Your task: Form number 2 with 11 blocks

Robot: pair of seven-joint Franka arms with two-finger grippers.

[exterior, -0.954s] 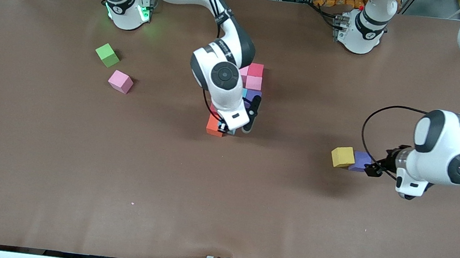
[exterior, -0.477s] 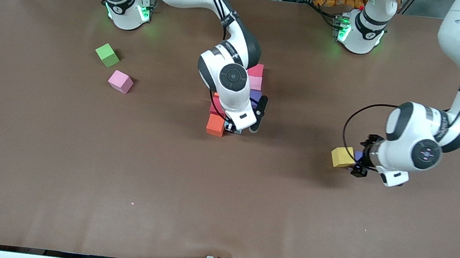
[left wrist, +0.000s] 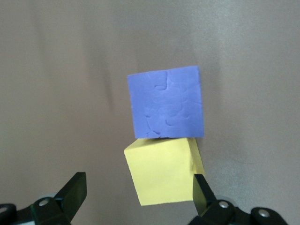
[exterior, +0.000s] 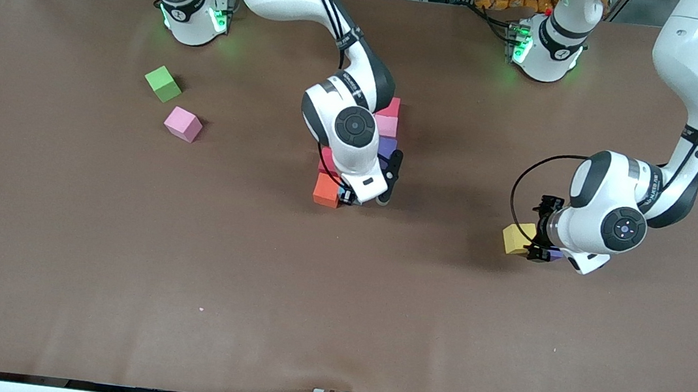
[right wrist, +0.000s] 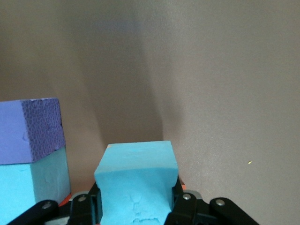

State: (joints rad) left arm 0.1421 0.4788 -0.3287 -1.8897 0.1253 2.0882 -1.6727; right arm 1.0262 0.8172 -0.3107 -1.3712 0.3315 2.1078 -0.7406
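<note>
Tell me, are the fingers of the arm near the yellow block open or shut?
Open. In its wrist view the left gripper has its fingers spread apart around the yellow block, gripping nothing.

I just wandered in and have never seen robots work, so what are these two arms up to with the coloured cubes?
They are arranging cubes into a blocky figure at mid-table. The right end effector is shut on a light blue cube beside the orange cube at the figure's near end. The left end effector hangs open over a yellow cube that touches a purple cube. A pink cube and green cube lie apart.
</note>
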